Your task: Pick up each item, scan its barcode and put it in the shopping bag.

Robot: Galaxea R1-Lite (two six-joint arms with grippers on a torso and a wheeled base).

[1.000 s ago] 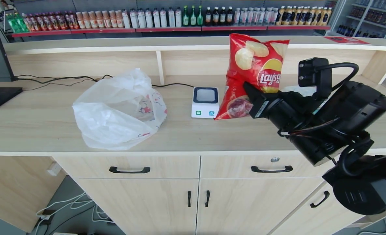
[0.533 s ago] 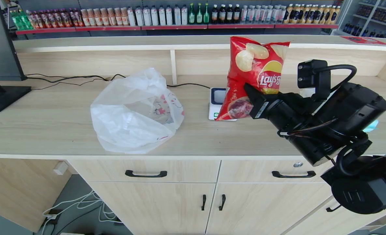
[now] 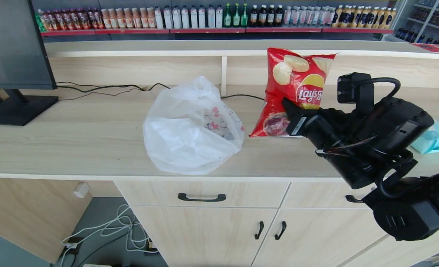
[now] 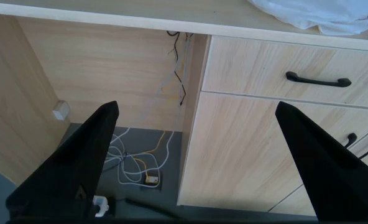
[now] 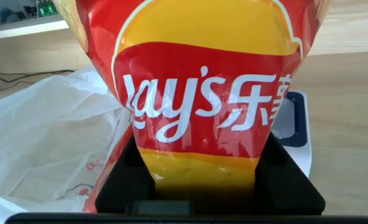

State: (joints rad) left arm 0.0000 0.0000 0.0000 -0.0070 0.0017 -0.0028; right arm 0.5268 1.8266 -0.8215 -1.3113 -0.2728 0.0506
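Right gripper (image 3: 287, 111): clamped on the lower part of the chips (image 3: 297, 83), one finger on each side of the pack.
Chips: held upright over the middle of the counter (image 3: 93, 137), to the right of the bag (image 3: 189, 129); the pack's lower end is seen just in front of the scanner (image 5: 294, 118), and contact between them cannot be told.
Scanner: stood on the counter behind the chips, largely covered by them.
Bag: white plastic, slumped near the counter's front edge at its middle, mouth crumpled.
Left gripper (image 4: 196, 162): fingers spread wide with nothing between them, held a little above the height of the counter's top, before the cabinet and a drawer handle (image 4: 317, 79).
Monitor (image 3: 13, 44): placed at the far left corner.
Cables (image 3: 104, 88): laid along the back edge.
Teal pack (image 3: 432, 139): lying at the right edge.
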